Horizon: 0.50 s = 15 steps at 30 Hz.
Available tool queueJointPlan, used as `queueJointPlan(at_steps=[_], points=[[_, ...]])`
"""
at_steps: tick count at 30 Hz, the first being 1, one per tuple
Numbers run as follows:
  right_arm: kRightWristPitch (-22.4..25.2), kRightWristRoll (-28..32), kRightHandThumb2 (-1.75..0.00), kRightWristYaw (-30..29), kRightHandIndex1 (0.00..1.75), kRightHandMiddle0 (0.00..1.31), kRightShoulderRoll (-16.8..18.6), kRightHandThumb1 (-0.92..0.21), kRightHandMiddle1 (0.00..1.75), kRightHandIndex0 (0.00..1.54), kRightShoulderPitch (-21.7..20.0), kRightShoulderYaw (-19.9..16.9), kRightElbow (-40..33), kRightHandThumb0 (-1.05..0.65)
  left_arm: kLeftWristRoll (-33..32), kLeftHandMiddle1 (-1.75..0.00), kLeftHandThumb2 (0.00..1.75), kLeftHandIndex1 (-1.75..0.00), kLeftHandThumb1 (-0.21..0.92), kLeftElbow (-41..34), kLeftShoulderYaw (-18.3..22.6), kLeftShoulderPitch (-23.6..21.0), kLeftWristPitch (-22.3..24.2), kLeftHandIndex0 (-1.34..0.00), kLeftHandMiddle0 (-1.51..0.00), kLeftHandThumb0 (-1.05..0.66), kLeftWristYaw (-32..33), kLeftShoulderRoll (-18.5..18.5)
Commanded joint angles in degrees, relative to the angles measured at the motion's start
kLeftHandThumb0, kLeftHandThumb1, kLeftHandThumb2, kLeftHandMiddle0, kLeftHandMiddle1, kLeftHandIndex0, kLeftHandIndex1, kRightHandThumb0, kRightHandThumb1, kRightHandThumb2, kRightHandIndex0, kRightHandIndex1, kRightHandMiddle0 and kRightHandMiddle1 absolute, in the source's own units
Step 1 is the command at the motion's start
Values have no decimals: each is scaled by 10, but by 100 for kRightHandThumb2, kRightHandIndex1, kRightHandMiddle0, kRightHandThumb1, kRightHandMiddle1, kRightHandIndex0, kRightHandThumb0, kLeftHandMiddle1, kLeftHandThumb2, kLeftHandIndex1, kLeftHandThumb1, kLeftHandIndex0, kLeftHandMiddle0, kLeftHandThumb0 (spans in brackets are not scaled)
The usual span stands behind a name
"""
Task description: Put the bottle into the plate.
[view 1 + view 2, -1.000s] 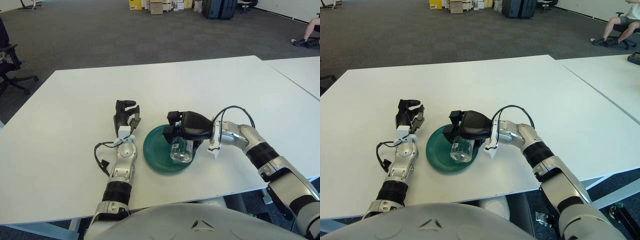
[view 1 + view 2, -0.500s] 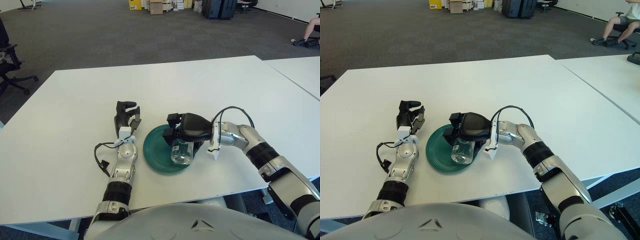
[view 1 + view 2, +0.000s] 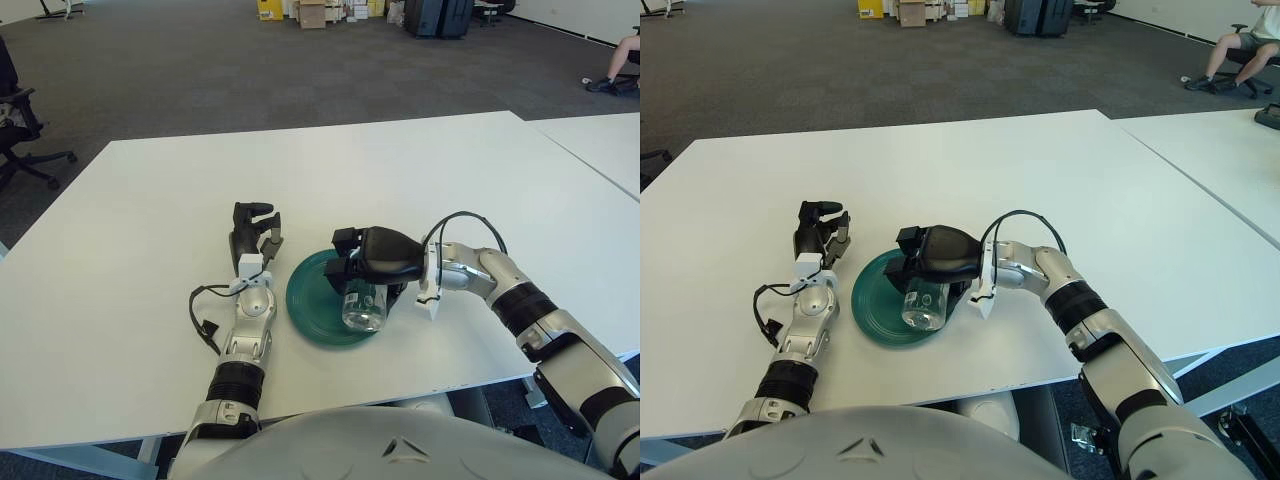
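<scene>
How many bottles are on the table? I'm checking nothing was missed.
1. The clear bottle is over the green plate, held in the right hand. The left hand shows left of the plate. None seems hidden.

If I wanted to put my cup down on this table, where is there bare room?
The table's far half and the stretch left of the left robot hand are bare. It is crowded near the front middle: the green plate, the clear bottle over it, and the right robot hand gripping that bottle.
</scene>
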Motion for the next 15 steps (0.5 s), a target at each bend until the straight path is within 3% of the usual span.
queueJointPlan(at_steps=[1, 5, 15], points=[[7, 7, -137, -19, 175, 59, 4, -27, 175, 64, -19, -15, -13, 23, -6, -90, 41, -162, 92, 2, 0, -16, -10, -31, -60, -35, 3, -13], [21, 10, -139, -30, 175, 52, 8, -24, 170, 64, -9, -25, -26, 5, -4, -90, 41, -163, 92, 3, 0, -16, -13, -31, -60, -35, 3, -12], [44, -29, -114, -79, 175, 47, 3, -42, 155, 50, -5, -26, -50, 0, -7, -90, 42, -163, 92, 10, 1, -20, -13, -30, -60, -35, -1, -9]])
